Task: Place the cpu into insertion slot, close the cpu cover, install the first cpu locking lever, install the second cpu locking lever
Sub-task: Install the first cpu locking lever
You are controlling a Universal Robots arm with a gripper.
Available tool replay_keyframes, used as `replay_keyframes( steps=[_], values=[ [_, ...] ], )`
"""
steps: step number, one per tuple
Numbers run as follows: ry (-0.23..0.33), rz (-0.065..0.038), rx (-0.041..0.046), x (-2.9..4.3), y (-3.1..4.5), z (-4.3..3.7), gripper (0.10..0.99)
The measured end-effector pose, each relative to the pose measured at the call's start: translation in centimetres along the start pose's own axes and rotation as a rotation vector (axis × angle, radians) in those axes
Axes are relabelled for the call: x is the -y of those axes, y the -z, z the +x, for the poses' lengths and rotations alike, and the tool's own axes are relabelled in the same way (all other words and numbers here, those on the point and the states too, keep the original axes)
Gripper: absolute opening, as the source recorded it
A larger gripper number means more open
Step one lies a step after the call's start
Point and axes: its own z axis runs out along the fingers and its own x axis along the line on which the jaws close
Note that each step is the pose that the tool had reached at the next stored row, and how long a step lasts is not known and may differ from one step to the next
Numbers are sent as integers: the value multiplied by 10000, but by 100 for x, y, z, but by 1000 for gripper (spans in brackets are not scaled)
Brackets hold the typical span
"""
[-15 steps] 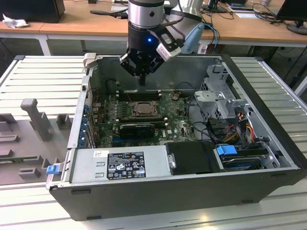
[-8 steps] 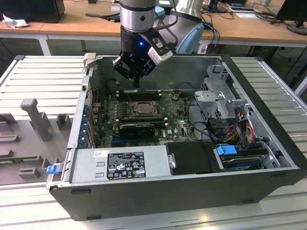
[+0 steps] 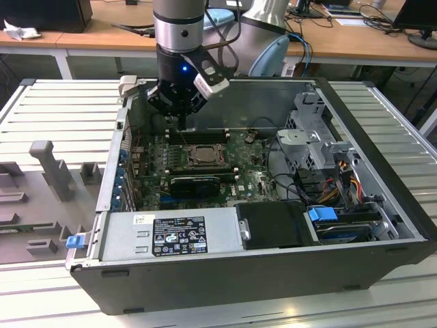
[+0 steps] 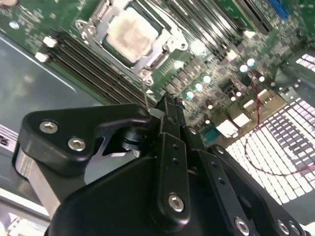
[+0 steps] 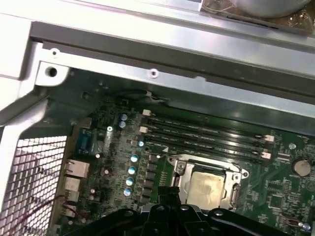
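The cpu point(image 3: 203, 155) lies flat in the insertion slot point(image 3: 190, 147) on the green motherboard, its pale silver top showing in both wrist views point(image 4: 130, 33) point(image 5: 206, 188). The cpu cover point(image 4: 153, 60), a silver frame, lies down around the chip's edges point(image 5: 237, 178). My gripper point(image 3: 183, 124) hangs above the board at the far side of the socket, close to the memory slots. Its black fingers are pressed together with nothing between them, and the tip point(image 4: 168, 101) sits a short way off one corner of the cover. A thin metal rod point(image 4: 146, 93) rises beside that tip.
Long black memory slots point(image 5: 206, 135) run along the socket's far side. A black expansion card point(image 3: 196, 183) lies in front of it, then the power supply point(image 3: 171, 236). A drive cage point(image 3: 315, 133) and cables point(image 3: 341, 178) are at the exterior view's right. Case walls point(image 3: 273, 89) surround the board.
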Motion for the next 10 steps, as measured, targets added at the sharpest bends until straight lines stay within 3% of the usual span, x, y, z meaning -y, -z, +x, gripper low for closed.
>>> replay_keyframes(
  steps=[6, 10],
  values=[
    [-58, 0, 3, -51, -68, 190, 106],
    [-92, 0, 4, -123, -123, 195, 106]
  ],
)
